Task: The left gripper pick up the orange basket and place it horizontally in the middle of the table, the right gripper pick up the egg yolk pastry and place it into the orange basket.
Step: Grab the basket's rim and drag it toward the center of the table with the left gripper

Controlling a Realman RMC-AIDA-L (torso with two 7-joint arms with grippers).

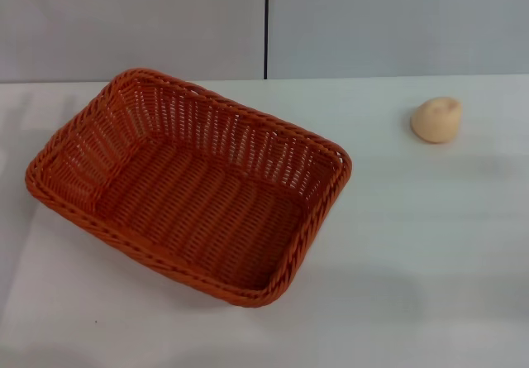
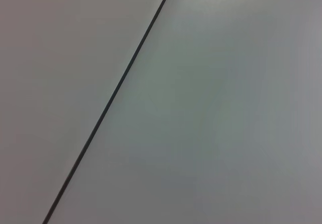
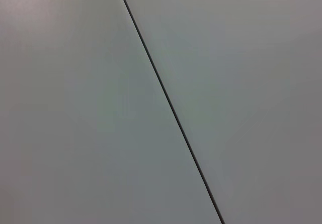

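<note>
Basket and pastry set apart on the worktop [image 1: 430, 244].
The orange basket [image 1: 188, 184] is seen angled at left, the egg yolk pastry [image 1: 436, 120] far right; neither hand is shown, so their state cannot be told.

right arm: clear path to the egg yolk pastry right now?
Probably yes. The egg yolk pastry sits alone on the table on the robot's right, well apart from the orange basket, with nothing around it. The right end effector is not in view, so its start pose is unknown.
</note>
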